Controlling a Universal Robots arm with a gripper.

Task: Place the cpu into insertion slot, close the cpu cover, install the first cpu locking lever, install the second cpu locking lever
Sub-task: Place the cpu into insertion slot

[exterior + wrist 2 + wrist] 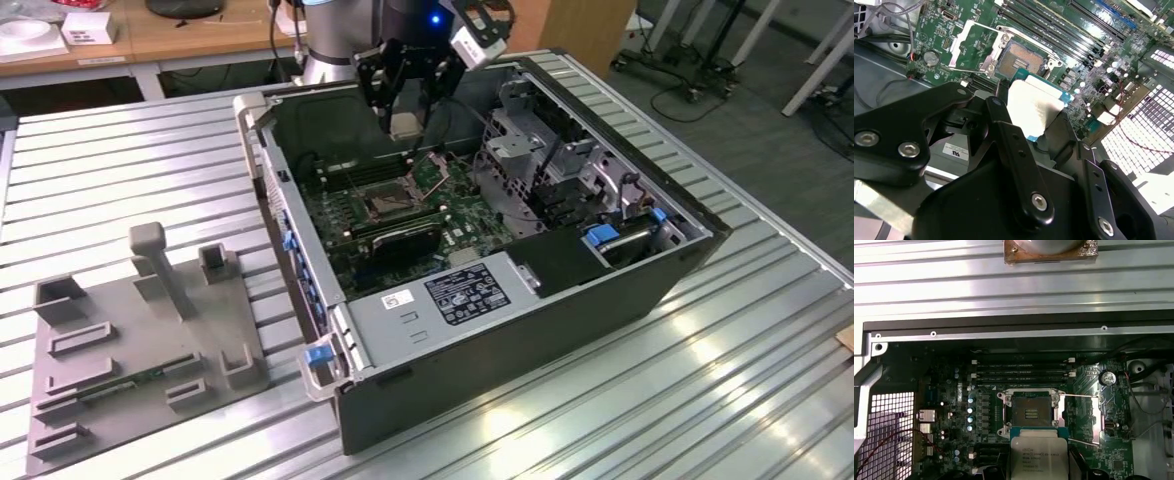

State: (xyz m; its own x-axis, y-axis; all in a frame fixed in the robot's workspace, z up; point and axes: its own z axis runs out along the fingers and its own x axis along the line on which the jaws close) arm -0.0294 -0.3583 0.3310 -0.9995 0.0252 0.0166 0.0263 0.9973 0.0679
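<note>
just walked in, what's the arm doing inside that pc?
The gripper has its jaws shut on the CPU, holding it in the air above the motherboard. The insertion slot is empty and the CPU cover is flipped open beside it; the CPU isn't seated yet.
</note>
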